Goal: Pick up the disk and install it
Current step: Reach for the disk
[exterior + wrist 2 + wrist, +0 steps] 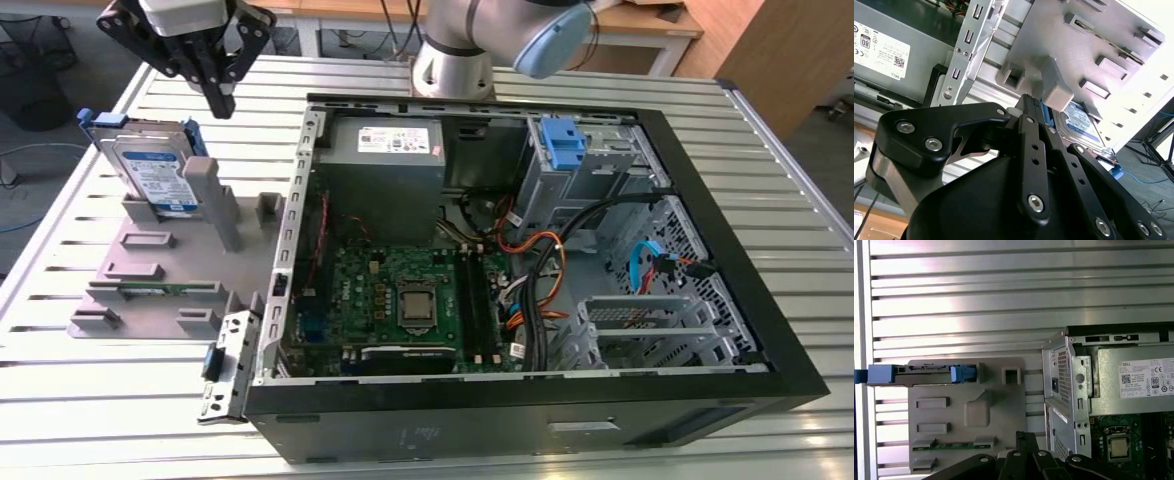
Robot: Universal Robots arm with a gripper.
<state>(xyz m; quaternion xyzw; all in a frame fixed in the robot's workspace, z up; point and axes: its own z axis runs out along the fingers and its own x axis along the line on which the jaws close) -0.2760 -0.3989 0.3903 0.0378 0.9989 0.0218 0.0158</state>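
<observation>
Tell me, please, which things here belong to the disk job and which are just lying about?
Job: disk, upright in the stand; gripper nearby; open case.
Lying about: power supply, motherboard, cables, table.

a slatted metal table (94, 400) carries two things side by side: a grey plastic stand (140, 275) with upright posts toward the exterior view's left, and an open black computer case (534, 415) lying on its side toward the exterior view's right. the stand sits just beside the case's wall, bare slats showing around both.
</observation>
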